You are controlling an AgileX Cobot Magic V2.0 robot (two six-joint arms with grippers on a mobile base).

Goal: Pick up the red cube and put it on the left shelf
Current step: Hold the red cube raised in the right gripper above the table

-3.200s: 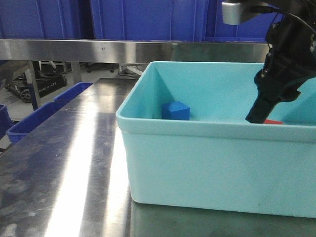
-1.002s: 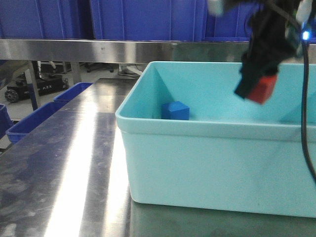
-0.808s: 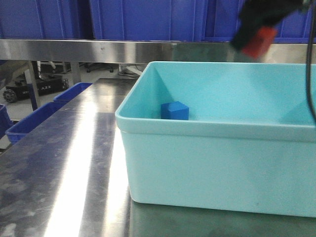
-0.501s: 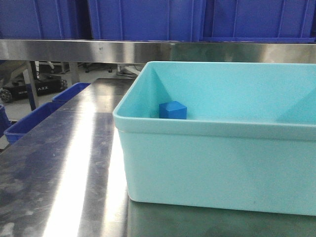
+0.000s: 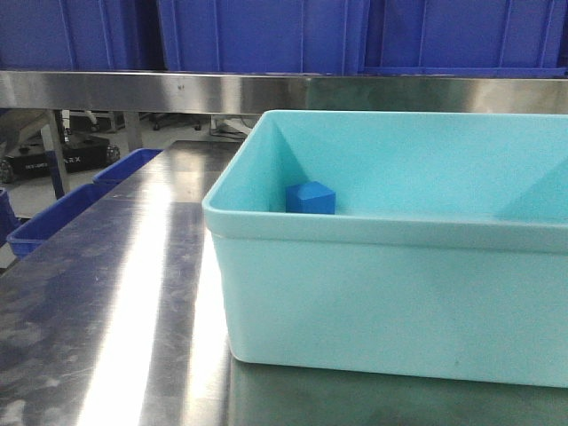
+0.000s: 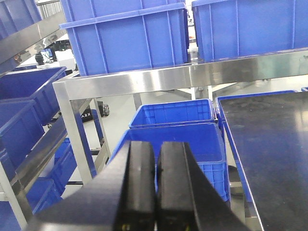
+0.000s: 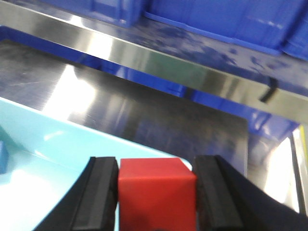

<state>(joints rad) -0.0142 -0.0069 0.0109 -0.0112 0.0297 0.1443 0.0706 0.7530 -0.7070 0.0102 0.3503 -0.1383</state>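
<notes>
The right gripper is clamping the red cube between its fingers, holding it above the turquoise bin's far rim. The left gripper is sitting closed and empty, left of the steel table.

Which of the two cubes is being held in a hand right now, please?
The red cube, clamped between the fingers of the right hand. The blue cube sits loose and untouched inside the teal bin.
</notes>
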